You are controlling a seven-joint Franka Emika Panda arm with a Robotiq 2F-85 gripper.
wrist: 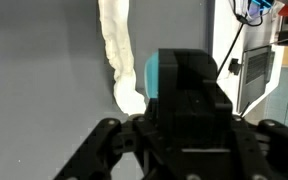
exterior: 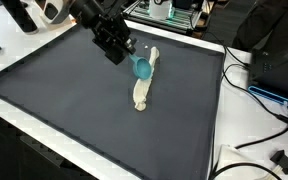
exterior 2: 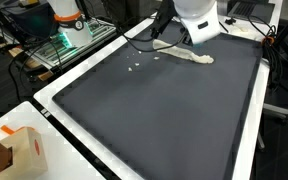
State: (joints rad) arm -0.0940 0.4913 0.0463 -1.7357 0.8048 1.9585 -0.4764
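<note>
The big dark mat fills the table, and all the action sits toward its 1 o'clock corner. There lies a long cream piece of dough or soft clay, rolled into a strip that runs from 12 down to 6 in an exterior view. In the wrist view the strip stretches away toward 12. The gripper comes in from 10 o'clock, and its jaws look clamped on a small teal object. That object hangs right at the strip's upper half, on its 9 o'clock side. Whether the two touch cannot be told. As a judgement, the grab is done and the teal object is carried to the strip. The letting-go is not yet made.
</note>
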